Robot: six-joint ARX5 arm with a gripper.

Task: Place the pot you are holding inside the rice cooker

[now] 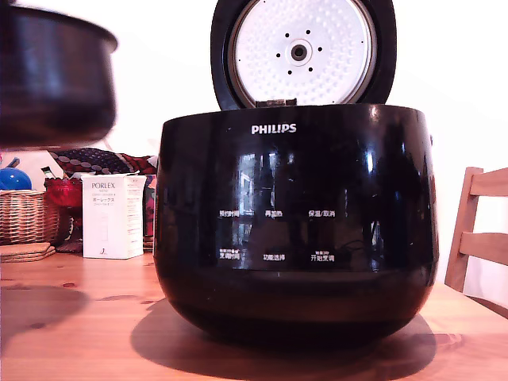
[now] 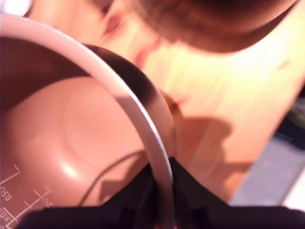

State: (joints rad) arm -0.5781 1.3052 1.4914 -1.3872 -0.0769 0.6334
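Wrist view: gripper clamped on pot rim, fingers either side. Held aloft, well off cooker toward exterior view's left. Lid up. Carrying step; next, probably across over opening, then down.

Hand clamped on pot rim, one finger inside, one outside. Reddish-brown interior with white measuring marks close beside inner finger. Wooden bench beyond hand, blurred dark rounded shape above.
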